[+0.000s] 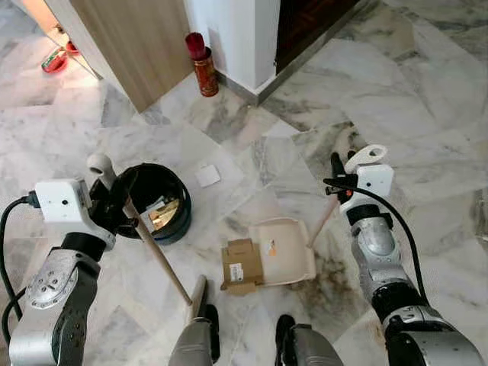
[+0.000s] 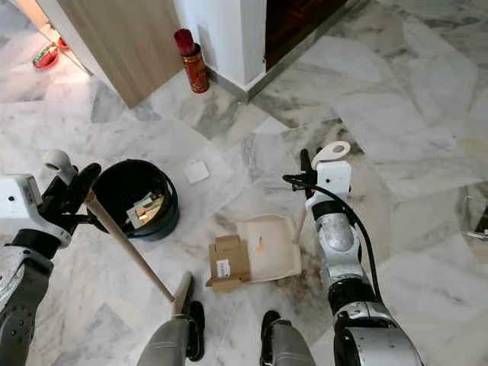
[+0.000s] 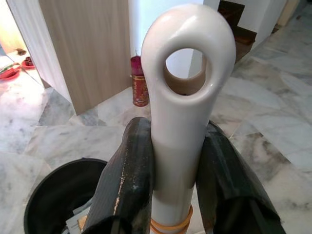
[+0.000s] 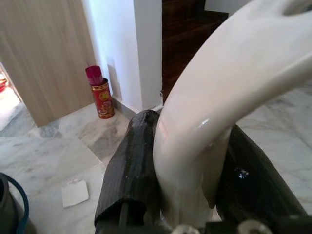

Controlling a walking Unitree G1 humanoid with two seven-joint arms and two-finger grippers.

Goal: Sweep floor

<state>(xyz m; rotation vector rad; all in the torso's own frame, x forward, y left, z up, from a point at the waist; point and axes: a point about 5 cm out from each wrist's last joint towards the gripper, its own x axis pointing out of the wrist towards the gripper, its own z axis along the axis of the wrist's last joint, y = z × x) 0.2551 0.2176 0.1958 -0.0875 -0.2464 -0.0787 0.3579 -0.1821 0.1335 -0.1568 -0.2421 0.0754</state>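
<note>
Left tool gripping broom, marble floor

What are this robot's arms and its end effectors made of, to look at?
Both arms are jointed silver metal with black sections. Each wrist carries a white camera box, with a black cable looping from it. The left end effector and right end effector each have two long, matte black fingers, slightly scuffed.

A red canister stands against the white wall corner.

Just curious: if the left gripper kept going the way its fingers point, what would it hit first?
Probably the red can by the wooden panel, past the black bin; depth is unclear.
</note>
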